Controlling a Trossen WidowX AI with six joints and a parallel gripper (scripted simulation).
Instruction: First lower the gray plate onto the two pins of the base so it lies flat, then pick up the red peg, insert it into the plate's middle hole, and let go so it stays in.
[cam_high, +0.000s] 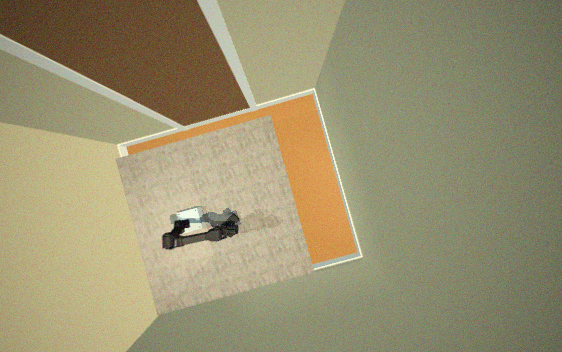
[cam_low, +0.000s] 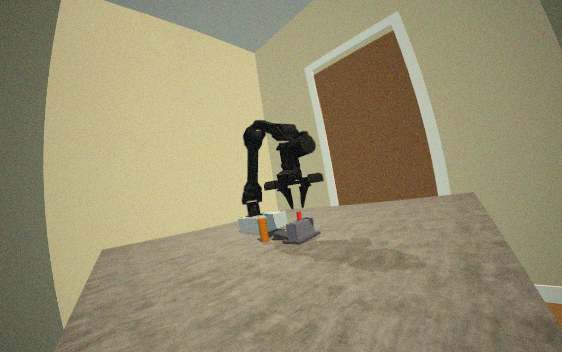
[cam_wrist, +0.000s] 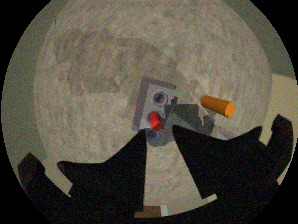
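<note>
The gray plate (cam_low: 300, 230) (cam_wrist: 154, 99) lies on the base (cam_low: 299, 241) on the table. The red peg (cam_low: 298, 215) (cam_wrist: 156, 120) stands upright beside the plate's round hole, with its top sticking out. My gripper (cam_low: 296, 200) (cam_wrist: 158, 131) is open and empty. It hangs a short way above the peg, with the fingers apart on either side of it and clear of it. In the overhead view the arm (cam_high: 200, 236) covers the plate and the peg.
An orange cylinder (cam_low: 263, 229) (cam_wrist: 217, 104) stands just left of the base. A white box (cam_low: 262, 221) (cam_high: 189, 214) sits at the arm's foot behind it. A brown door (cam_low: 375, 125) is in the wall behind the table.
</note>
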